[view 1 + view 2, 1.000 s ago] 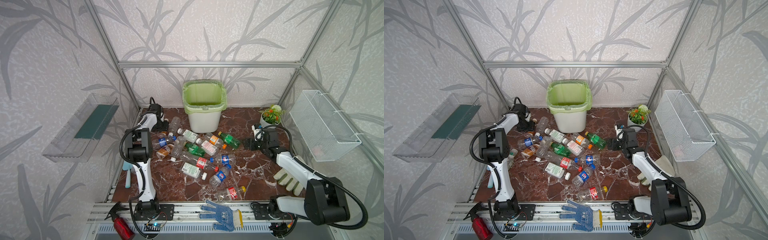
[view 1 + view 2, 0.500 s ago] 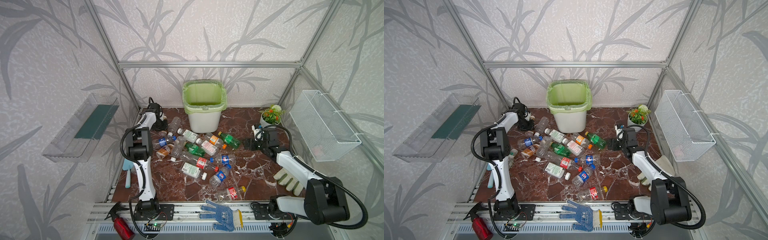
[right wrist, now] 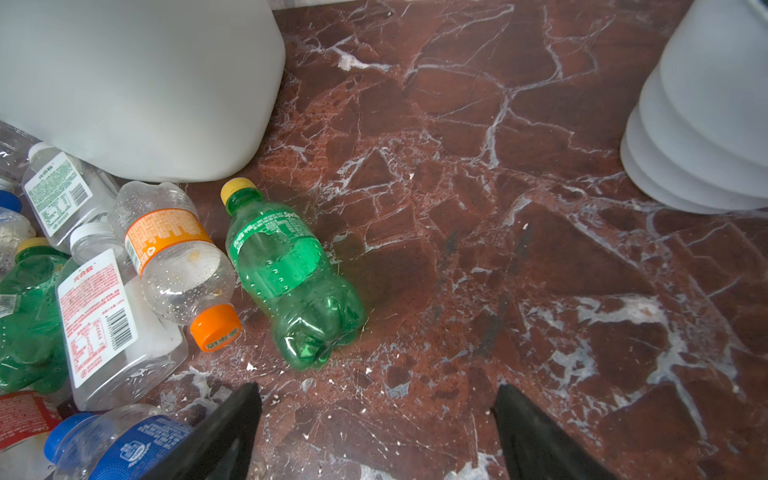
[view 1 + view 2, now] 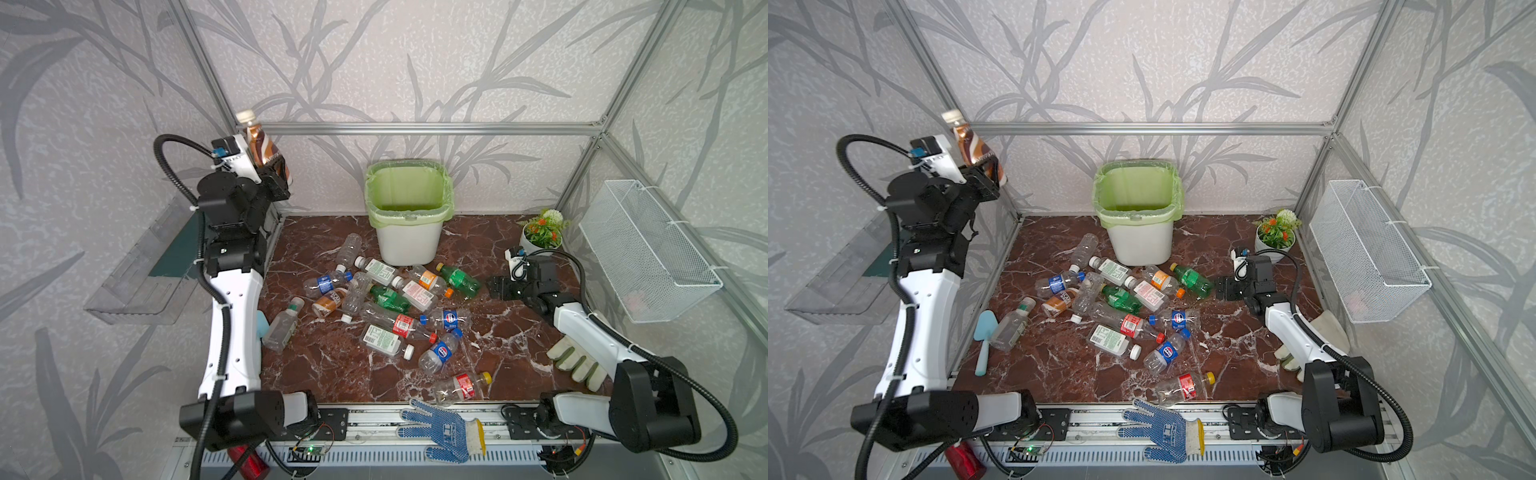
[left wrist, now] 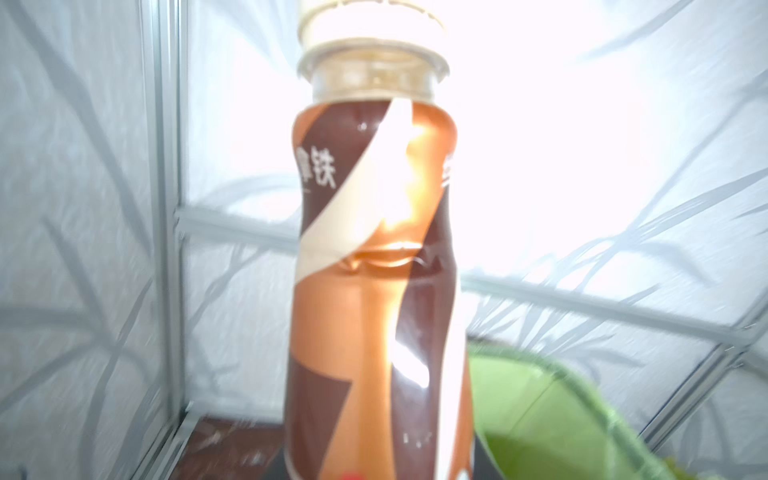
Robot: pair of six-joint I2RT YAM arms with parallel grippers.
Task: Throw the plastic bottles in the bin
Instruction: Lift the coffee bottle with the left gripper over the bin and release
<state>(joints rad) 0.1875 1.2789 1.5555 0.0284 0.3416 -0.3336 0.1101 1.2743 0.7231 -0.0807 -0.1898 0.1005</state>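
My left gripper (image 4: 274,171) is raised high at the back left, shut on a brown-and-orange labelled bottle (image 4: 262,147) with a cream cap; the bottle (image 5: 374,291) fills the left wrist view, with the bin's green bag (image 5: 552,415) beside it. The white bin (image 4: 409,245) stands at the back centre. Several plastic bottles (image 4: 386,299) lie scattered on the marble floor before it. My right gripper (image 3: 376,415) is open, low over the floor, just short of a green Sprite bottle (image 3: 291,274), which lies at the pile's right edge (image 4: 459,279).
A white flower pot (image 4: 540,239) stands at the back right, next to a wire basket (image 4: 648,253) on the right wall. A clear shelf (image 4: 141,270) hangs on the left wall. A blue glove (image 4: 440,428), a pale glove (image 4: 575,363), a trowel (image 4: 984,336) and a red spray bottle (image 4: 249,461) lie near the front.
My left gripper closed on the brown bottle at the back left floor corner and rose high with it. The right arm has barely moved.
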